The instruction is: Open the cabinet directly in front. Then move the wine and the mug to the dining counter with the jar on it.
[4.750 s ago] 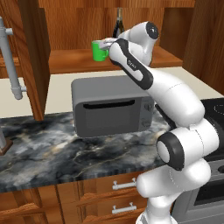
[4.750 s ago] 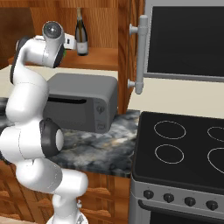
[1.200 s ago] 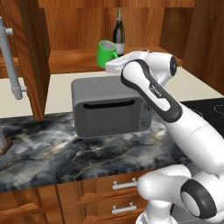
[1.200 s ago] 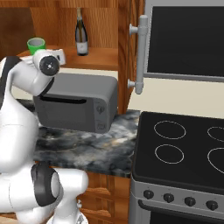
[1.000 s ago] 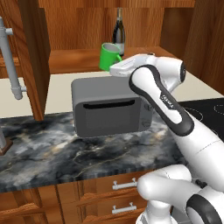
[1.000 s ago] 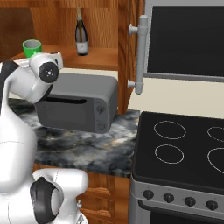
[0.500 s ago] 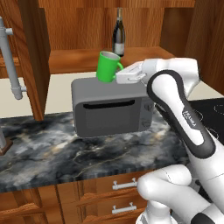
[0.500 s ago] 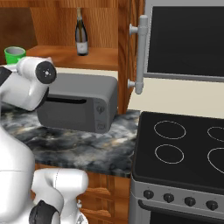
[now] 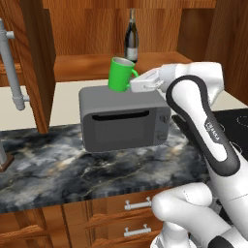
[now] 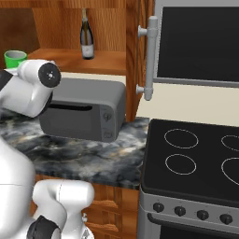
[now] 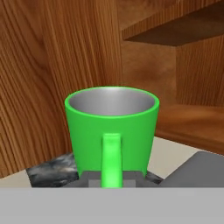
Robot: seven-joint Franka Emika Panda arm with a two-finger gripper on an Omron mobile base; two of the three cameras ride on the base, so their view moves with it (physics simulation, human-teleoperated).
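The cabinet [image 9: 82, 29] stands open, its doors swung out to both sides. On its shelf, the dark wine [image 9: 131, 41] bottle is upright, also seen in the right base view as the wine [image 10: 86, 39]. The bright green mug [image 9: 118, 73] hangs outside the cabinet, in front of the microwave. My gripper [image 9: 132, 86] is shut on the mug's loop handle from the right. The hand view has the mug [image 11: 111, 124] close up, its handle pinched at the gripper [image 11: 111, 178]. In the right base view the mug [image 10: 15, 58] shows behind my arm. The dining counter and the jar are out of view.
A grey microwave [image 9: 123, 118] sits on the dark marble worktop [image 9: 58, 174] behind the mug. The open left door carries a grey bar handle [image 9: 12, 68]; the right door's handle [image 10: 149, 56] sticks out near a black stove [image 10: 196, 163]. Drawers sit below the worktop.
The mug has come out of the cabinet and slightly down, held in my gripper. My elbow has swung right. The wine has not moved.
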